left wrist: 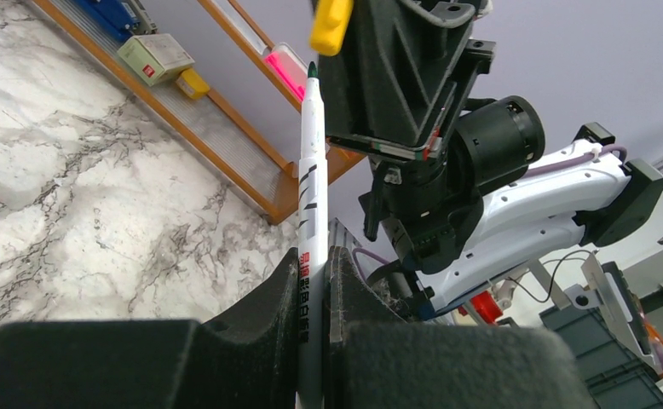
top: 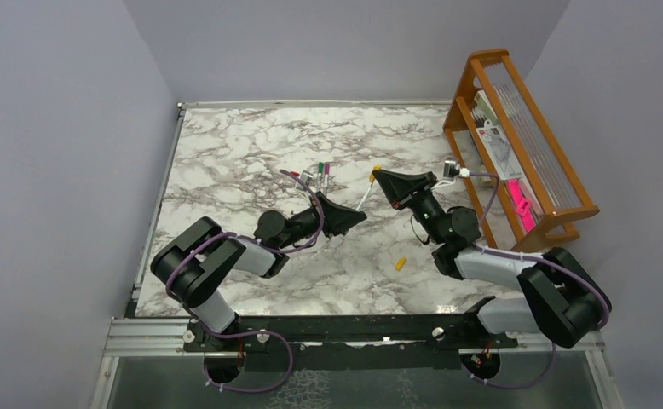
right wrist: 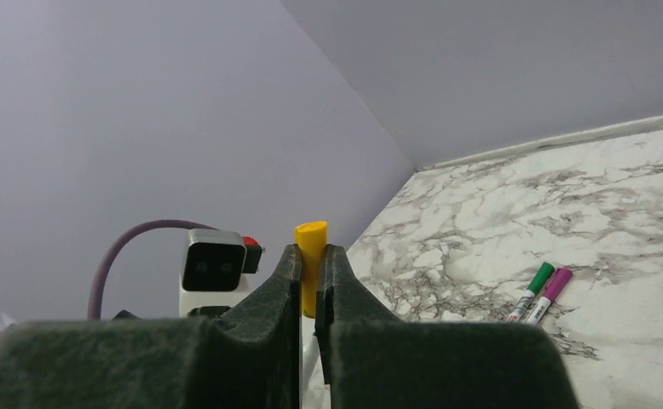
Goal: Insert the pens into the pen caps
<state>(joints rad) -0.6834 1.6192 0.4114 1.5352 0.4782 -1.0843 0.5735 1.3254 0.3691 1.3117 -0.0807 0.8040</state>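
Logging white marble-pattern tabletop, grey-veined and glossy, boxed by plain matte lilac-grey walls. Recording left gripper squeezing its black, coarse-textured fingers tight onto slim white cylindrical marker pen, printed with black stripes and red characters, dark green nib pointing up and away. Recording right gripper pinching its own fingers onto stubby yellow plastic cap, with only the cap's thickness keeping them apart and the cap's end sticking out above the fingertips. Seeing, from left wrist, nib sitting just under and slightly left of that yellow cap, near but not touching, between the two grippers around mid-table. Noting second small yellow cap lying loose on marble near right arm. Noting green-capped pen and magenta-capped pen lying side by side further back. Noting slatted orange-brown wooden rack standing along right wall, holding bright pink item and small boxes.
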